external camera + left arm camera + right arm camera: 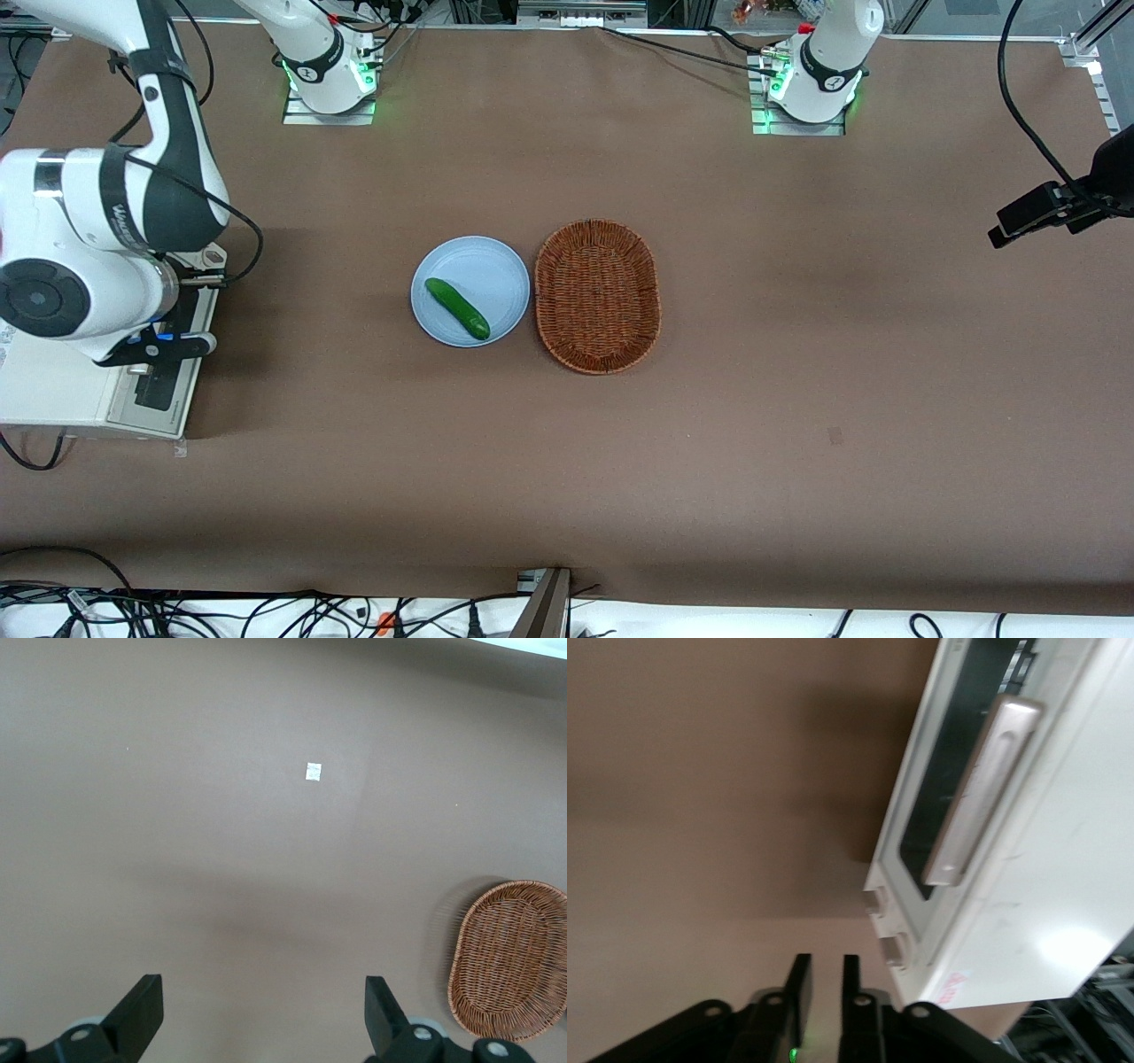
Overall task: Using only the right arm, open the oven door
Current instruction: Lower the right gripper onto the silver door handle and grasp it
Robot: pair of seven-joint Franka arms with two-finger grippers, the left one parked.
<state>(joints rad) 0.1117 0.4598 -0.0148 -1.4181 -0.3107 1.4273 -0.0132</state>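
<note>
Front view first: the right arm point(97, 239) is bent over the working arm's end of the table point(797, 399), its big white joint and round black end cap hanging above the cream-white toaster oven point(53, 390). The arm covers much of the oven here, so only part of the oven door point(159, 381) peeks out beneath it.

The right wrist view tells more. The oven door point(939, 815) sits closed in its frame, dark glass window framed in silver, and the silvery bar handle point(979, 788) runs along it, untouched. Two knobs point(886, 926) show at the end of the oven's front. The gripper point(824, 988) hovers over bare brown table just in front of the oven, close to the knob end, touching nothing. Its two black fingers point(799, 992) are drawn nearly together, only a thin slit between them, and they hold nothing.

Mid-table, well apart from the oven, a light blue plate point(496, 266) carries a green cucumber point(457, 308) lying at a slant. Just beside the plate, toward the parked arm's end, sits an oval wicker basket point(598, 295); the left wrist view catches that basket point(509, 961) too.
</note>
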